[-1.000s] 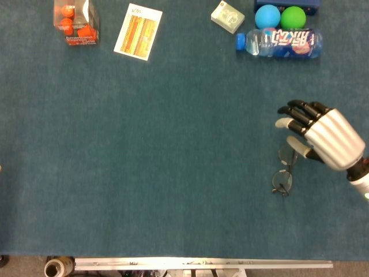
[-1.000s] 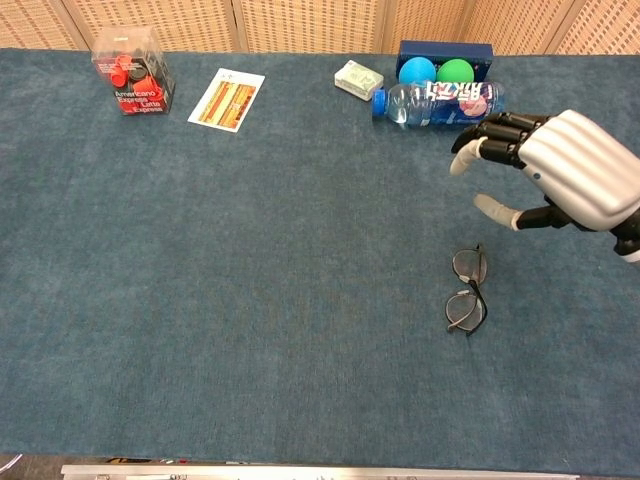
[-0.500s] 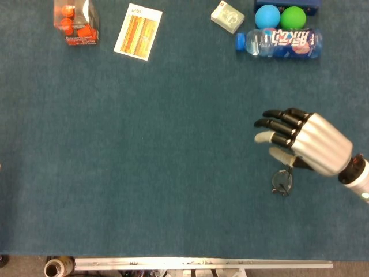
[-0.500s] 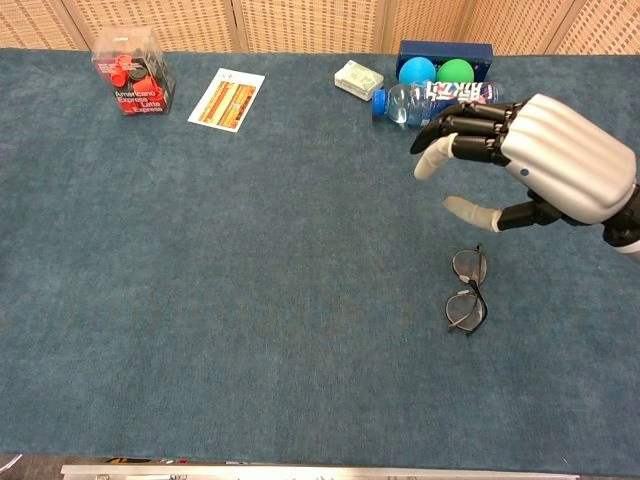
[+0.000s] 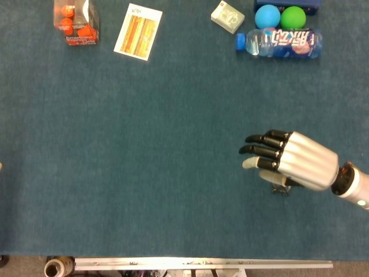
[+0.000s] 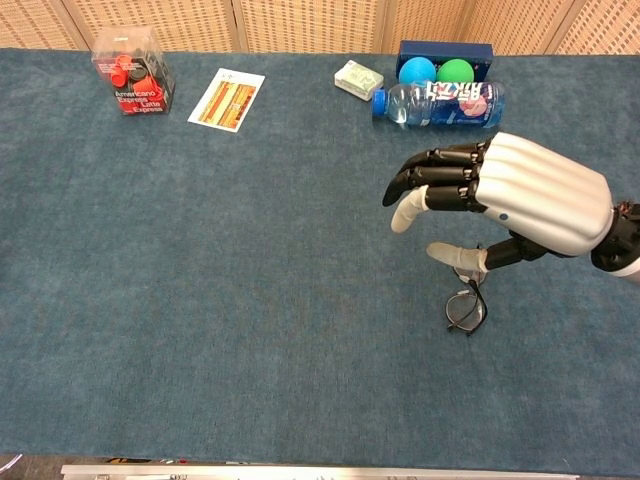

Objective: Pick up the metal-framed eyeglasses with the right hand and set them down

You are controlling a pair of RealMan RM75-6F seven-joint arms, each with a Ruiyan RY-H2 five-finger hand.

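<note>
One capsule box (image 6: 133, 70), one card (image 6: 226, 100), one small packet (image 6: 359, 79), one bottle (image 6: 440, 103) and two balls (image 6: 418, 70) are sitting along the far edge. One eyeglasses (image 6: 466, 307) is lying partly under the right hand (image 6: 500, 200), which is hovering, fingers spread, grasping nothing.

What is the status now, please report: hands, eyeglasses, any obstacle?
Right hand open, above the eyeglasses, not gripping. Left hand not in view. Eyeglasses flat on the table, partly hidden by the hand. Nothing in the way.
</note>
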